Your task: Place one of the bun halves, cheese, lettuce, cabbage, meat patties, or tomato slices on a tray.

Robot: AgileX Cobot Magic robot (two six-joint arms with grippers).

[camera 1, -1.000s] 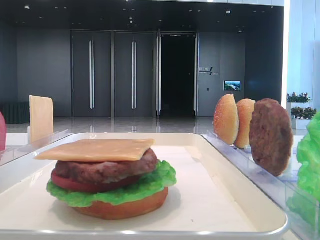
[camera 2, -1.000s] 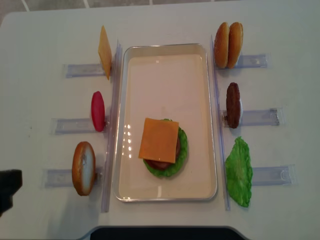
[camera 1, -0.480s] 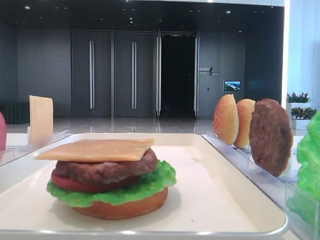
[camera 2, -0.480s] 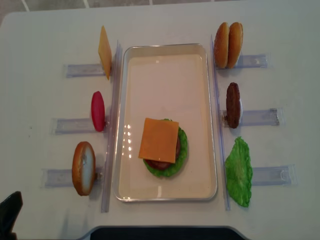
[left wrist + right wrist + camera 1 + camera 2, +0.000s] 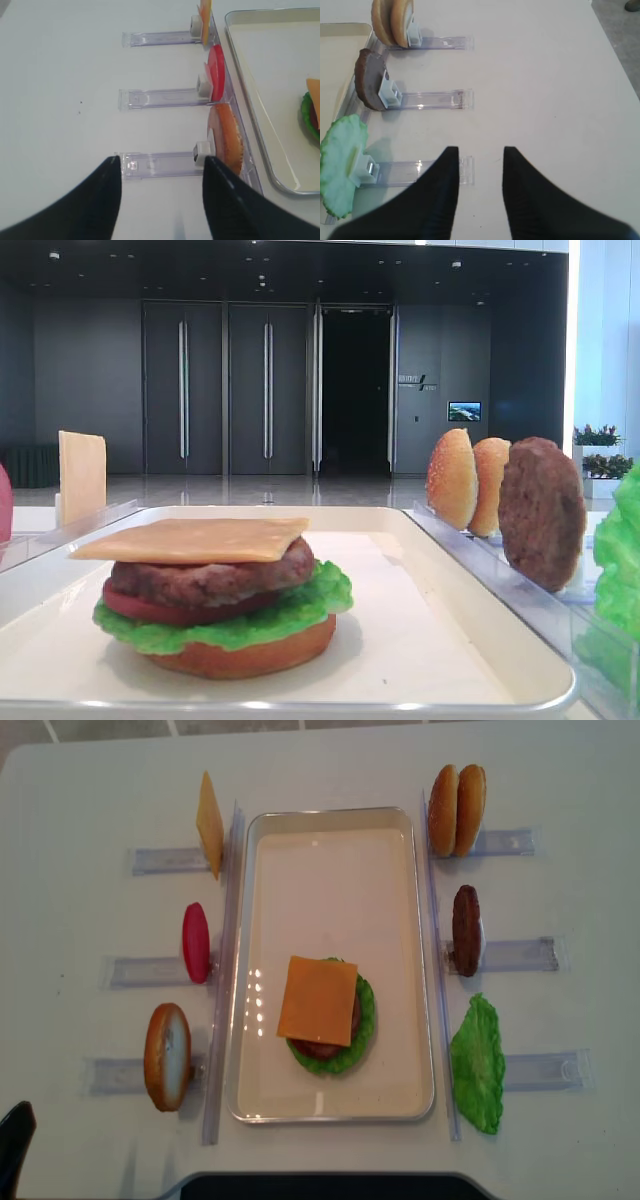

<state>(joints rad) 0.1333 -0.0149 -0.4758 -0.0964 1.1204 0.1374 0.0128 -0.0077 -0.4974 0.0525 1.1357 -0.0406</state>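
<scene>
Left tool withdrawn further toward bottom-left corner, jaws apart, empty.

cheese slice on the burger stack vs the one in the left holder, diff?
The pale orange square cheese slice lies flat atop the stack in the cream-white tray; the yellow cheese slice stands on edge in a clear plastic holder outside it. The stacked one looks more orange. Both are thin squares.

In the overhead view, the tray sits in the middle, with a stack topped by cheese in its lower half. 3 holders stand on each side.
</scene>
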